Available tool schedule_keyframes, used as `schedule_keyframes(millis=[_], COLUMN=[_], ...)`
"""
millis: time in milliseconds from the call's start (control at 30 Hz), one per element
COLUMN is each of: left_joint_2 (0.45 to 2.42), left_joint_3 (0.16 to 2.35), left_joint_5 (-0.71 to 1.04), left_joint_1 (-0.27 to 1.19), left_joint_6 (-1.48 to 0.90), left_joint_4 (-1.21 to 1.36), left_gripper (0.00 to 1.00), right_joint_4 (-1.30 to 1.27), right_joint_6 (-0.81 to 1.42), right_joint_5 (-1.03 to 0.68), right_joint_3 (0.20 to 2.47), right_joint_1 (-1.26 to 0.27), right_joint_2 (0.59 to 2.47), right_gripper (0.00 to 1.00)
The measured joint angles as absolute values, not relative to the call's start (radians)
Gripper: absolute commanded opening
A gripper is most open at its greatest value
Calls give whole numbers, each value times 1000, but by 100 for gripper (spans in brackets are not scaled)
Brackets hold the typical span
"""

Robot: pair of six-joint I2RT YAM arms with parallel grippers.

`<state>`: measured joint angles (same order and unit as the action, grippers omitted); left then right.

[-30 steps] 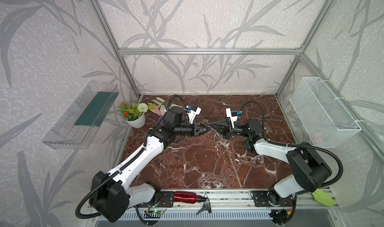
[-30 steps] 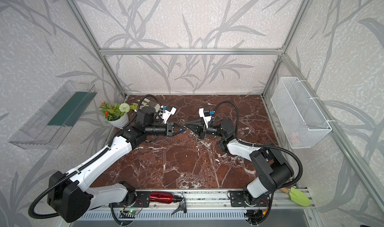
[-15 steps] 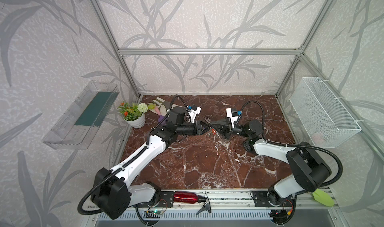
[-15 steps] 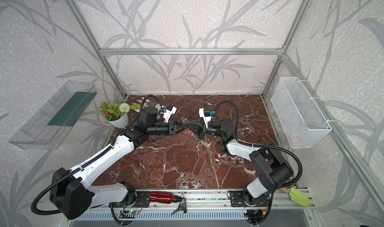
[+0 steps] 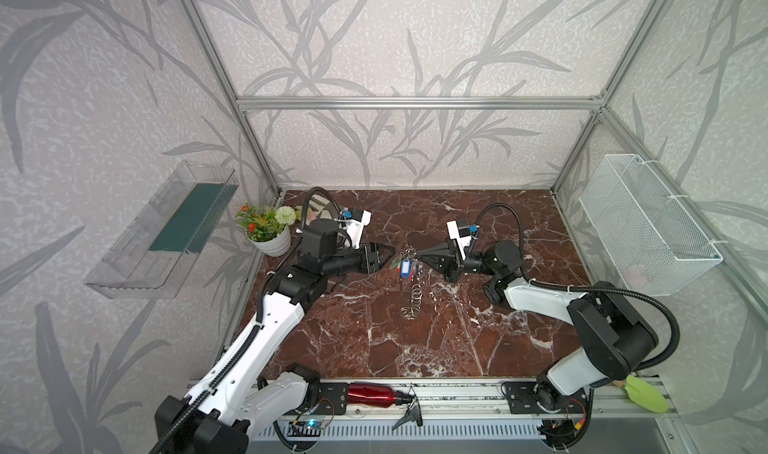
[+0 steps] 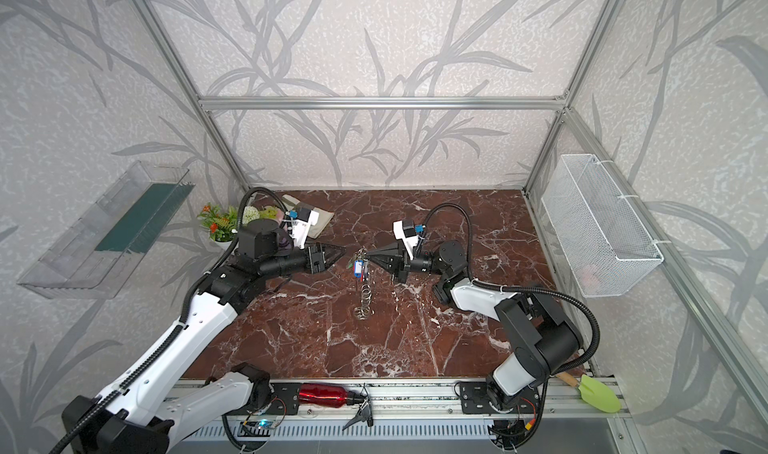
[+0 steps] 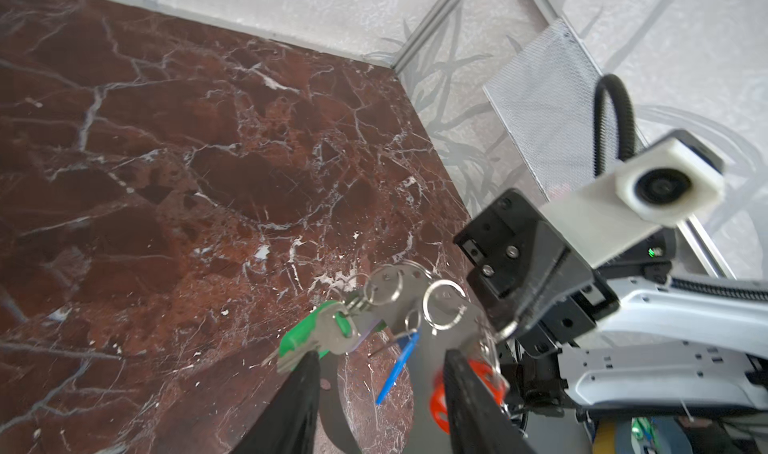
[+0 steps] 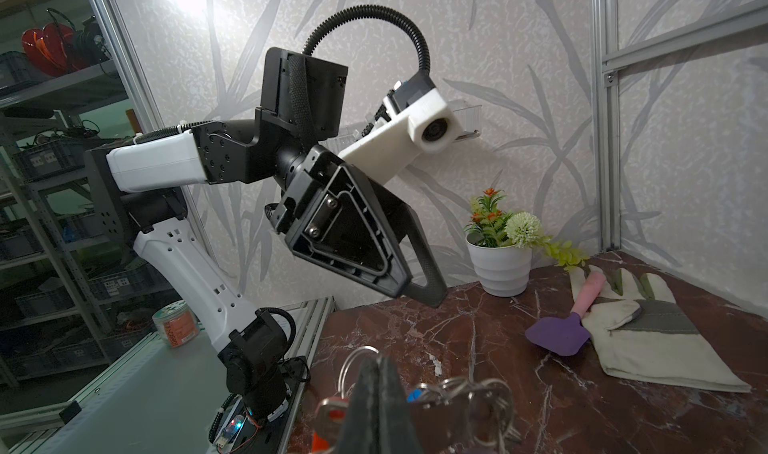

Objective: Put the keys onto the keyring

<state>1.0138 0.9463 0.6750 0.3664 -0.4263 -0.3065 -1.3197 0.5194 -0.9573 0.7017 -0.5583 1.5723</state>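
We had our right gripper [image 5: 419,258] clamped on the keyring [image 7: 430,350], holding it up over the marble table [image 5: 415,348] with the keys [image 5: 405,268] dangling from its rings, while our left gripper [image 5: 390,254] stood half parted just beside them, empty.

The flat grey crescent-shaped keyring [image 7: 428,373] runs off the left wrist view; a black finger [image 7: 469,402] half hides a blurred red-orange plastic tag [image 7: 436,404].

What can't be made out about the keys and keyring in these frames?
- Both top views: keys too small to count.
- Left wrist: keyring lower part cut off by frame edge; red-orange key blurred behind left tool finger.
- Right wrist: right tool hides its own grip spot.
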Motion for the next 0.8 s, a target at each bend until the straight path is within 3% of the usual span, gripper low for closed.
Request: schedule_keyframes(millis=[400,667,800], left_joint_2=[986,1081,1093], left_joint_3=[827,851,865], left_joint_5=[840,859,870], left_joint_1=[438,460,470], left_joint_6=[-324,-297,-288], left_joint_4=[-20,2,12], left_gripper=[50,37,24], right_joint_4=[-1319,-1318,-1316], right_joint_6=[527,531,532], right_joint_5=[-963,-970,-974], right_joint_3=[702,702,702], right_joint_1=[-558,-558,-558], right_joint_2=[1572,1572,1572], right_gripper=[0,0,0])
